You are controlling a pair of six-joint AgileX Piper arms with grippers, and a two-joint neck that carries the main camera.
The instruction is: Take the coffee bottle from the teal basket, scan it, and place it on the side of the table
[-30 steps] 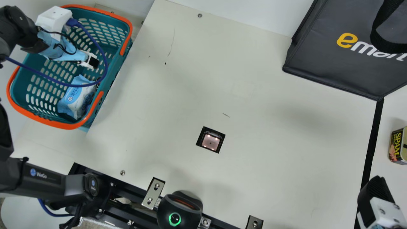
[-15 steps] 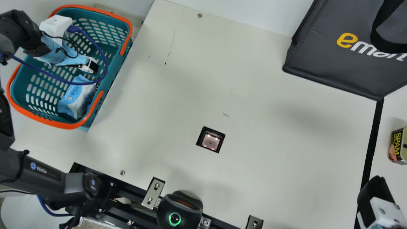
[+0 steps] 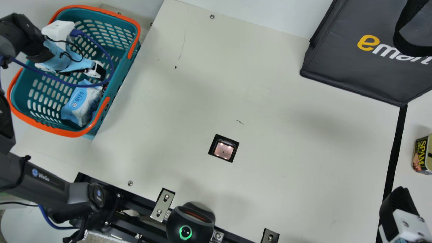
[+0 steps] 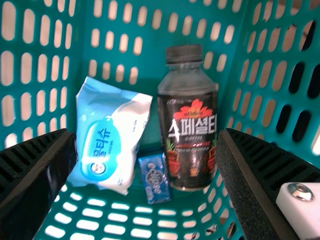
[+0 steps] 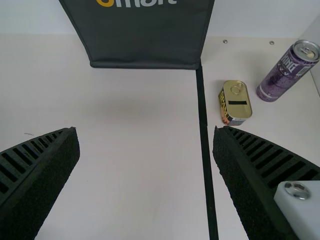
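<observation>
My left gripper hangs over the teal basket at the main view's upper left. In the left wrist view that gripper is open, with nothing between its fingers. The dark coffee bottle, with a black cap, lies in the basket below it, beside a blue-and-white wipes pack and a small blue packet. A scanner window is set into the table. My right gripper is at the main view's lower right; in the right wrist view that gripper stands open and holds nothing.
A dark bag stands at the back right. Past the black strip are a SPAM can and a purple can. A black scanner device with a green light sits at the near edge.
The left arm's wrist has shifted slightly down in the main view over the basket, with most of that motion in the first half second. My right gripper has stayed where it was.
</observation>
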